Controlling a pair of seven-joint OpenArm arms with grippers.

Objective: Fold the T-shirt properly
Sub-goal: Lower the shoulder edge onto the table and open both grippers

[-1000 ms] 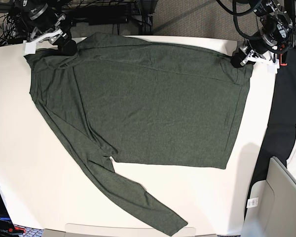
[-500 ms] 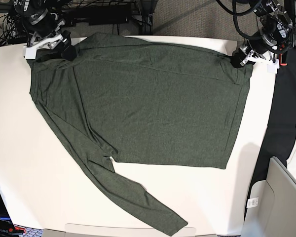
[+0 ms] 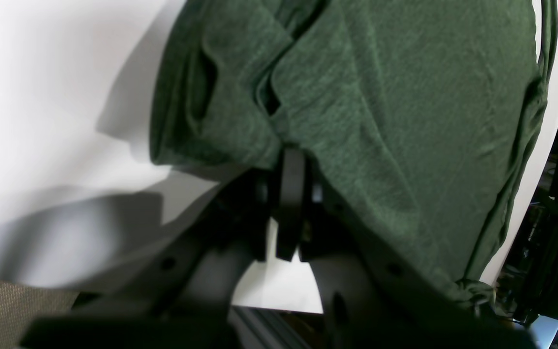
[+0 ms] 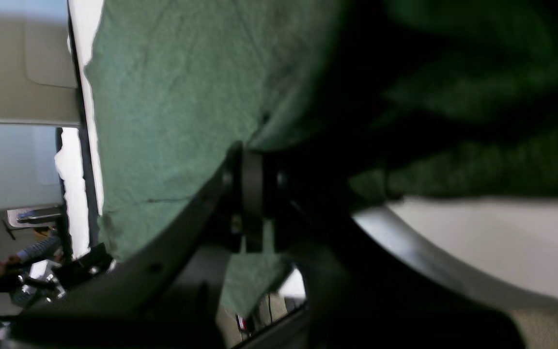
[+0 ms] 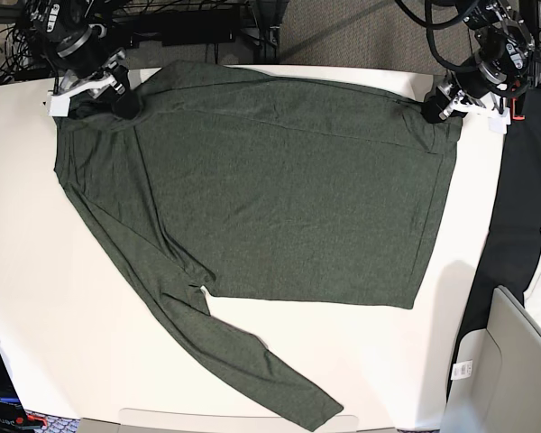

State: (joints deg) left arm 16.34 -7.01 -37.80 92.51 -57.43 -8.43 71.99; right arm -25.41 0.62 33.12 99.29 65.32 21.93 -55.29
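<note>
Olive knit T-shirt (image 5: 270, 189) lies spread on white worktop (image 5: 36, 298), one sleeve trailing to lower centre. Left gripper (image 5: 440, 106) pinches upper-right corner; right gripper (image 5: 95, 88) fingers pinch upper-left shoulder, likely readying a lift-and-fold toward the near edge.

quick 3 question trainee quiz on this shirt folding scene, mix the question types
1. True or false: the long sleeve of the dark olive-green knit T-shirt lies spread toward the near edge of the white table.
2. What does the left tool grip: A) the table edge, B) a corner of the shirt, C) nothing?
3. Fill in: the right tool is ____ on the shirt fabric.

Key: 1 true; 2 B; 3 shut
</note>
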